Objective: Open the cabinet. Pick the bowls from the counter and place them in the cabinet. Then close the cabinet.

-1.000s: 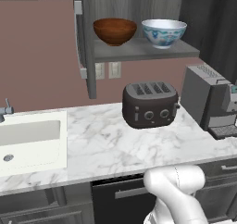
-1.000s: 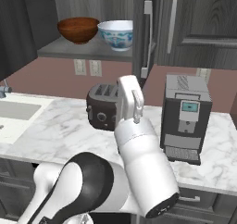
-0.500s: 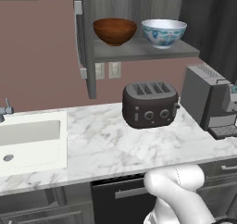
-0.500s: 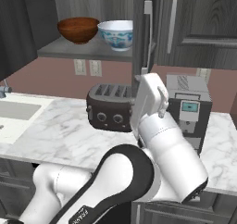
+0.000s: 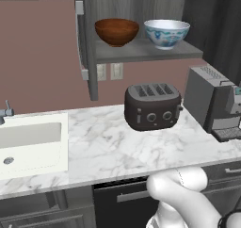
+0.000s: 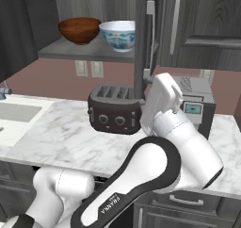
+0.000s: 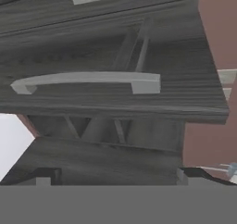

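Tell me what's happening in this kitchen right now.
A white robot arm is finishing a tidy-up. Both bowls, the brown wooden bowl and the blue-patterned bowl, already sit on the shelf of the open wall cabinet. The hand now faces the open cabinet door and its silver handle, fingers spread and holding nothing. Closing the cabinet is what remains. A toaster stands on the counter.

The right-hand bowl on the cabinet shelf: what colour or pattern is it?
The bowl is white inside with a pale blue pattern outside; the left base view shows it best.
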